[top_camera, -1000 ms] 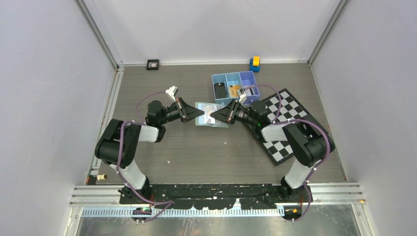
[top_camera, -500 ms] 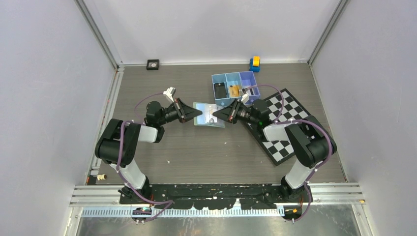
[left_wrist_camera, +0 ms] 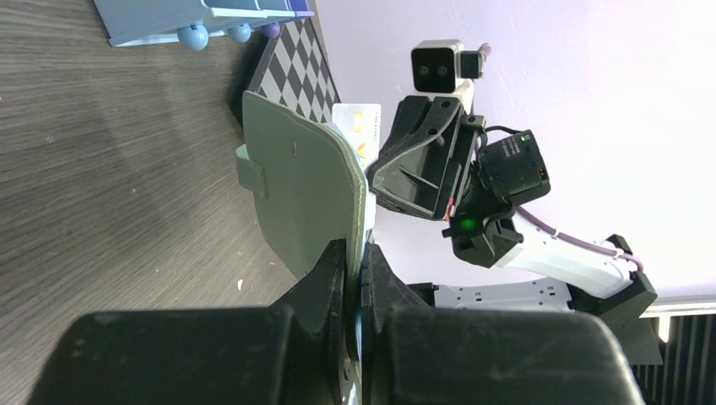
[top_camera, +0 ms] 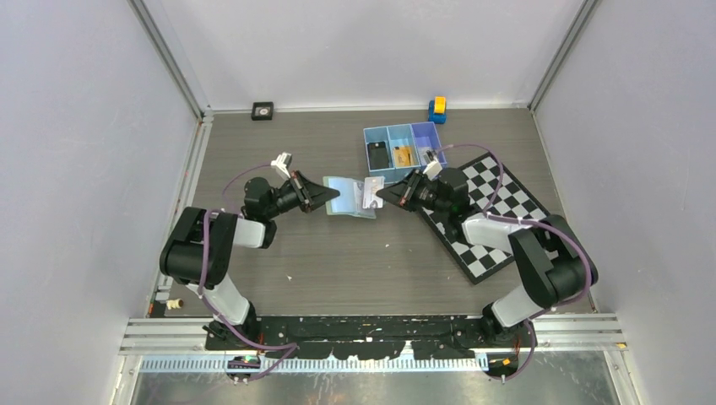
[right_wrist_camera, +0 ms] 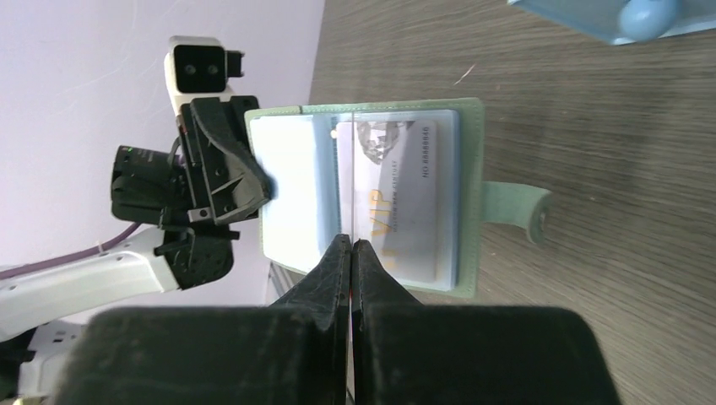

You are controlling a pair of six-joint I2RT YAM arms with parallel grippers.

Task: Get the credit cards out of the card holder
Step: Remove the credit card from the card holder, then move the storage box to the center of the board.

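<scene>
The sage-green folding card holder [top_camera: 350,209] is held open at the middle of the top view, with a pale grey-white credit card [top_camera: 370,191] already out of it, just over its right side. The left gripper [top_camera: 335,196] has its fingers narrowed onto the holder's left edge, while the right gripper [top_camera: 380,195] presses its fingers together on the pale card. To the upper right sits a blue three-compartment plastic tray [top_camera: 366,148] — a black credit card [top_camera: 379,154] lies in its left compartment and a gold-orange credit card [top_camera: 403,155] in the middle one.
</scene>
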